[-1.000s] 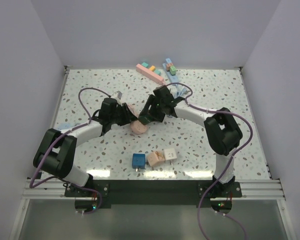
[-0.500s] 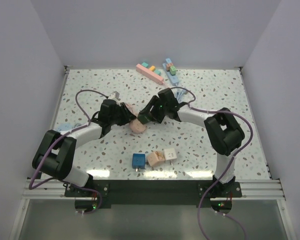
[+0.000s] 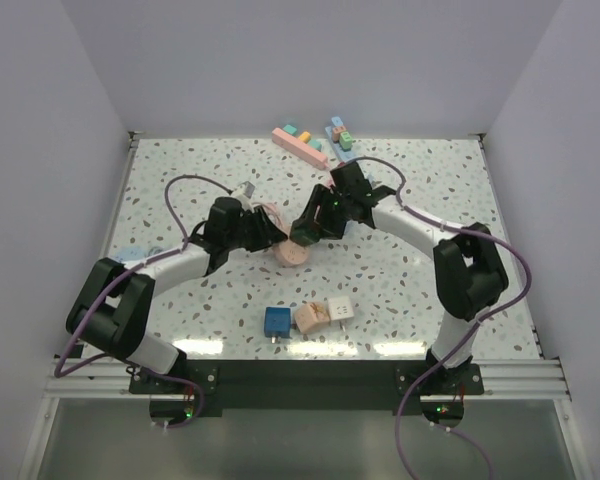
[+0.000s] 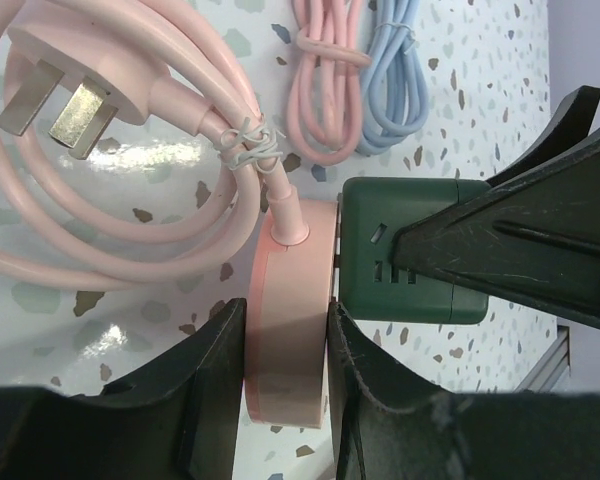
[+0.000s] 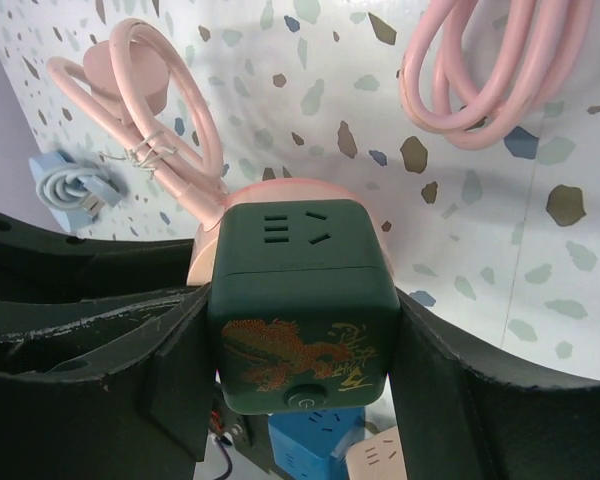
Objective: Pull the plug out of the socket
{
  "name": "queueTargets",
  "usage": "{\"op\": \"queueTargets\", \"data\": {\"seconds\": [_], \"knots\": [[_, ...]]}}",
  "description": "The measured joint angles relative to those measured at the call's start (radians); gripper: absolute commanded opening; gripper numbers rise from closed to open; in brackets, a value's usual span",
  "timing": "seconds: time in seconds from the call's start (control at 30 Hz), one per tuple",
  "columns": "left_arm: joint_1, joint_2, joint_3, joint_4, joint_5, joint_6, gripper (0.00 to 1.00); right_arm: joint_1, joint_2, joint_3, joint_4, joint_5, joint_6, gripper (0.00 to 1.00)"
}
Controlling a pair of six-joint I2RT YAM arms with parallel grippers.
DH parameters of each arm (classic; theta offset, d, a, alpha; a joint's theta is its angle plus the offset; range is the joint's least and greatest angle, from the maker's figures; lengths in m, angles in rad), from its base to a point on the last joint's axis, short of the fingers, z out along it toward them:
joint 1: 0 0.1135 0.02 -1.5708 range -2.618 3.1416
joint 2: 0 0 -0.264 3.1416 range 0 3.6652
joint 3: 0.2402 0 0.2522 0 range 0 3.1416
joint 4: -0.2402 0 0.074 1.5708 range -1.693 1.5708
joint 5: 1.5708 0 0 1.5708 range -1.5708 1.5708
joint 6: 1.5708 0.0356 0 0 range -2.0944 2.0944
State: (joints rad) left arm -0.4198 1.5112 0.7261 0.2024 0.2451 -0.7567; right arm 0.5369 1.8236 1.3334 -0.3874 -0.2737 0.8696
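Note:
A dark green cube adapter point(image 5: 300, 300) with a gold dragon print sits pressed against a pink round socket disc point(image 4: 288, 330). Only a thin seam shows between them. My left gripper point(image 4: 285, 345) is shut on the pink disc across its flat faces. My right gripper point(image 5: 302, 335) is shut on the green cube point(image 4: 400, 250) from both sides. In the top view the two grippers meet at mid-table, left point(image 3: 278, 243) and right point(image 3: 308, 232), with the disc point(image 3: 296, 253) just above the table. The disc's pink cord point(image 4: 130, 215) coils to a three-pin plug point(image 4: 75, 85).
Blue point(image 3: 276, 320), peach point(image 3: 308, 318) and white point(image 3: 338, 311) cube sockets sit near the front. A pink strip point(image 3: 300, 145) and a blue strip point(image 3: 340, 135) lie at the back edge. Coiled pink point(image 4: 325, 90) and light blue point(image 4: 395, 70) cables lie close behind.
Both grippers, with the green cube and pink disc still together, have shifted a little to the right. The right arm's forearm has shifted to the right too.

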Motion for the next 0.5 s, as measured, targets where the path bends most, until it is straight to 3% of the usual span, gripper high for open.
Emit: {"op": "queueTargets", "data": {"seconds": [0.23, 0.5], "knots": [[-0.004, 0.007, 0.047, -0.004, 0.044, 0.005, 0.00, -0.013, -0.093, -0.069, 0.042, 0.018, 0.004, 0.00], [-0.006, 0.013, 0.048, -0.025, 0.048, 0.015, 0.00, 0.024, -0.089, -0.079, 0.061, 0.054, -0.012, 0.00]]}}
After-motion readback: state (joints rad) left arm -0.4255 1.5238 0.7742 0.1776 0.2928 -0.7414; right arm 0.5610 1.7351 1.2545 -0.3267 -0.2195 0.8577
